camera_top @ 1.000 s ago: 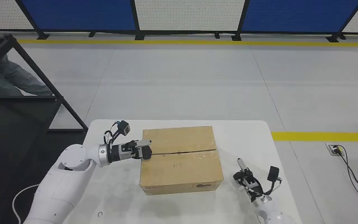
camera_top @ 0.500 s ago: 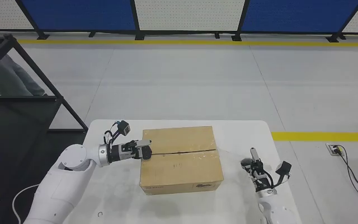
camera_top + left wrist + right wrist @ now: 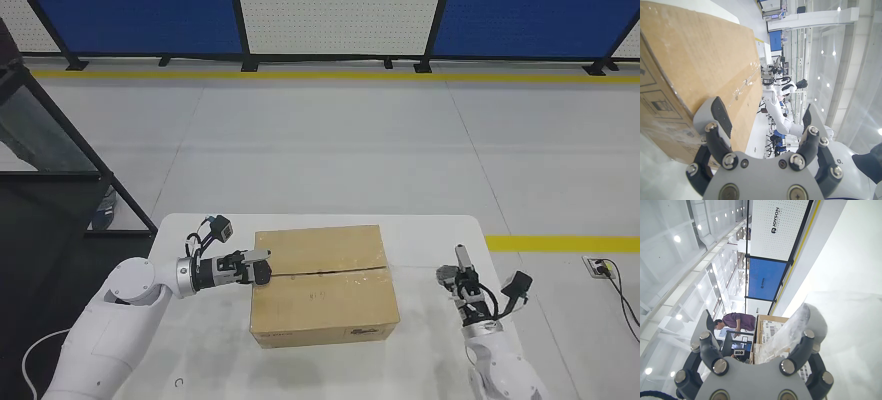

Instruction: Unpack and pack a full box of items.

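A closed cardboard box (image 3: 322, 285) sits mid-table, its top flaps meeting at a taped seam (image 3: 330, 269). My left gripper (image 3: 258, 270) is at the box's left end by that seam. In the left wrist view it (image 3: 764, 117) stands open, with one finger (image 3: 721, 113) resting at the top edge of the box (image 3: 696, 56) and the other in free air. My right gripper (image 3: 461, 272) is raised over the table's right side, apart from the box. It (image 3: 757, 321) is open, and a scrap of clear tape (image 3: 789, 330) clings to one finger.
The white table (image 3: 430, 240) has bare room right of the box and in front of it. A black metal frame (image 3: 60, 130) stands off the table's left. A small ring (image 3: 178, 382) lies near the front left edge.
My right arm has swung right and farther back, away from the box. The left arm and the box have stayed put.
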`<move>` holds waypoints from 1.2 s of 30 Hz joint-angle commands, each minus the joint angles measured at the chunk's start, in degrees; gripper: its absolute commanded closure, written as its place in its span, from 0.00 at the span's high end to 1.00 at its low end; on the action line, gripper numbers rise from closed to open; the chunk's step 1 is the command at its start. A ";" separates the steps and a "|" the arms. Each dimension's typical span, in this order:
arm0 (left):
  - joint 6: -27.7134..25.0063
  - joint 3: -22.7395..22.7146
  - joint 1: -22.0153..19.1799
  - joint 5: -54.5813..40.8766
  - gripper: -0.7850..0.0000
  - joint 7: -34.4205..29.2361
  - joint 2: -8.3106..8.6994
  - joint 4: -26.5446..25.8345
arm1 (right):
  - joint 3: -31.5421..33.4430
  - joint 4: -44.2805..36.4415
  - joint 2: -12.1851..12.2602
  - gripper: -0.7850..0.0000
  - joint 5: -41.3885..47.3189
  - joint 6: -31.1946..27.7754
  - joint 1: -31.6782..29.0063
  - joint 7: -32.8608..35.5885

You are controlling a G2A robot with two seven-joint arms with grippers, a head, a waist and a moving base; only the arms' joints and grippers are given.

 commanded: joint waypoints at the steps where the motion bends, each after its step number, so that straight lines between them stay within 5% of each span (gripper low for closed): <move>1: 0.00 0.00 0.00 0.00 1.00 0.00 0.00 0.00 | 0.43 -2.67 0.07 1.00 -1.04 1.57 -0.63 -0.39; 20: 0.00 0.00 0.00 0.00 1.00 0.00 0.00 0.00 | 2.00 -22.83 0.57 1.00 -11.38 19.79 -3.50 1.10; 36: 0.00 0.00 0.00 0.00 1.00 0.00 0.00 0.00 | -3.49 -30.26 0.37 1.00 -19.82 38.61 4.35 7.25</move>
